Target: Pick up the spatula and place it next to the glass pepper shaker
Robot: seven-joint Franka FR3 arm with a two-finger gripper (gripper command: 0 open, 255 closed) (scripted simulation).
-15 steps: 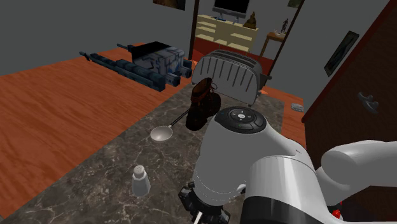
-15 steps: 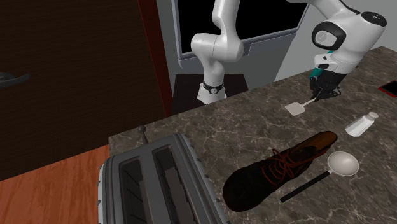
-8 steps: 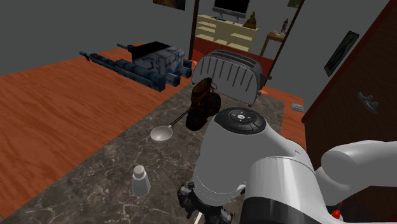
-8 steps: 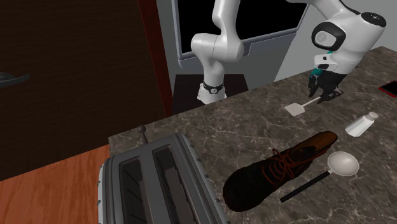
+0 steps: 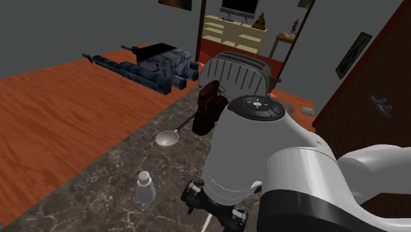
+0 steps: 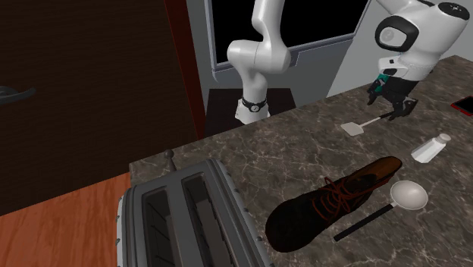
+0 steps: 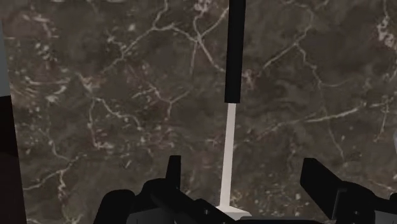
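the jaws are seen raised higher above the desk [image 6: 288,155] than a moment ago, spread and empty. the spatula [image 6: 359,125] is left flat beneath them, next to the pepper shaker [image 6: 430,147], so no further grasp is judged needed.

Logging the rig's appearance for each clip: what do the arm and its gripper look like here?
The arm has smooth, rounded white shells with dark bands at the joints. One joint carries a round dark cap with small grey marks. A small teal patch sits just above the gripper, which is all black, with two blocky fingers.
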